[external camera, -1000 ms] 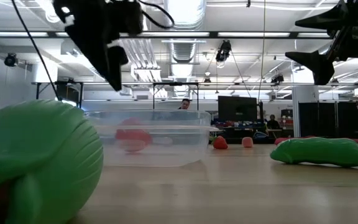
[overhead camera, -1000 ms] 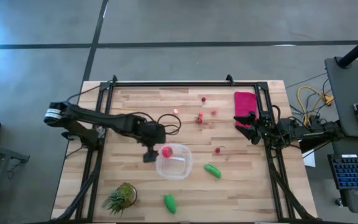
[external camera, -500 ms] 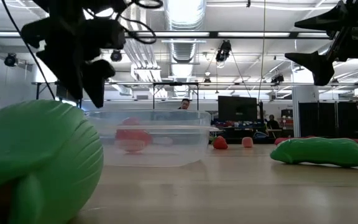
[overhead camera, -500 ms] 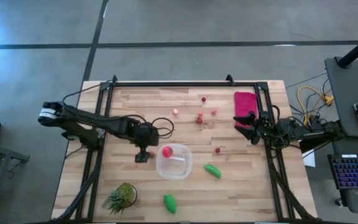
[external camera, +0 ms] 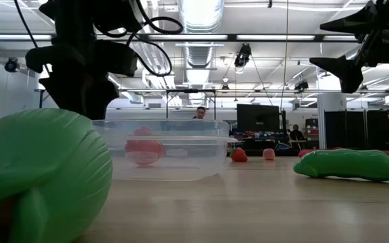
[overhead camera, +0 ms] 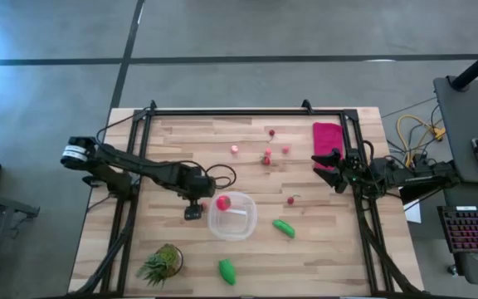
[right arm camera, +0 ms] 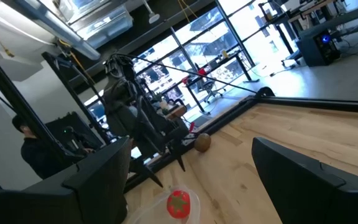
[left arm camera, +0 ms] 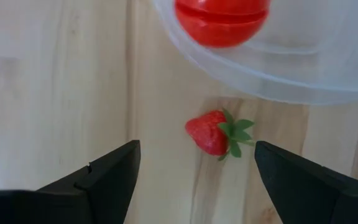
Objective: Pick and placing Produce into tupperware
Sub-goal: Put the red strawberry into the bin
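Note:
The clear tupperware (overhead camera: 231,218) sits mid-table with the red tomato (overhead camera: 222,202) inside it. My left gripper (overhead camera: 192,213) hovers open just off the tupperware's left wall. In the left wrist view its fingers (left arm camera: 194,171) stand either side of a red strawberry (left arm camera: 215,132) that lies on the wood beside the tupperware's rim (left arm camera: 260,81). Two green pieces (overhead camera: 284,227) (overhead camera: 226,271) and small red berries (overhead camera: 266,156) (overhead camera: 290,200) lie on the table. A brown piece (right arm camera: 202,142) shows in the right wrist view. My right gripper (overhead camera: 334,170) waits open at the table's right edge.
A spiky potted plant (overhead camera: 162,262) stands near the table's near left corner. A flat red cloth (overhead camera: 328,137) lies at the far right. A black frame (overhead camera: 222,112) runs along the table's sides. A red strawberry lies left of the tupperware.
My left gripper has moved from above the tupperware's left rim a little toward the table's left edge and has come down closer to the table. The tomato has stayed in the tupperware.

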Available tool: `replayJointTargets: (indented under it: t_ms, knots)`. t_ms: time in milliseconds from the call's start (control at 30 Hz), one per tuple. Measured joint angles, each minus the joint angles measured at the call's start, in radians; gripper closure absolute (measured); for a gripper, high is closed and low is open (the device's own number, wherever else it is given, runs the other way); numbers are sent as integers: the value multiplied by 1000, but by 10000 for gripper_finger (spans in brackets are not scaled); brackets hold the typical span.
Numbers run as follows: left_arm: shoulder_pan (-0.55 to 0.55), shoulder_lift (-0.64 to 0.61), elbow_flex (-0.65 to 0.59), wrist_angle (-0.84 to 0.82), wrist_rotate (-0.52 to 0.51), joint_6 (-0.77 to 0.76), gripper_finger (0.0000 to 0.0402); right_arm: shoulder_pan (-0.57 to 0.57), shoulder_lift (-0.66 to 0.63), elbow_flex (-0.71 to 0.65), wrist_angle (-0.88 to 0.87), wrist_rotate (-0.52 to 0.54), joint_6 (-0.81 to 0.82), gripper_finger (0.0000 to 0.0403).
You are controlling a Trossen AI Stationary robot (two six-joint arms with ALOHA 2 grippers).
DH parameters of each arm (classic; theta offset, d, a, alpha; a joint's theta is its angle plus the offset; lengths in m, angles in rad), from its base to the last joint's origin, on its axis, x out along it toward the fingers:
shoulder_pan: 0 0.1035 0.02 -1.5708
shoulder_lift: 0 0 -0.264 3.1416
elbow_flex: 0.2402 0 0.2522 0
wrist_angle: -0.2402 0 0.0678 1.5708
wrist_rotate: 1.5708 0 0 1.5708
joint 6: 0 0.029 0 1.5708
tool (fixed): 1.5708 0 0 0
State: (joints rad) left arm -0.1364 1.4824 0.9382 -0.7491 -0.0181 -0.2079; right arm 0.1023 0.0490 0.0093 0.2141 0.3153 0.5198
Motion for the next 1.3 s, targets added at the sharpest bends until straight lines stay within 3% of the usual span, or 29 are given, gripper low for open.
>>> replayJointTargets:
  t_ms: [667,1033,1300]
  knots:
    - [-72,6,-12,62,-94,-128,112,0,0,0,0,0,0,76]
    - [-90,74,-15,71,-47,-133,112,0,0,0,0,0,0,76]
    - [-88,101,-10,88,-94,-180,112,0,0,0,0,0,0,76]
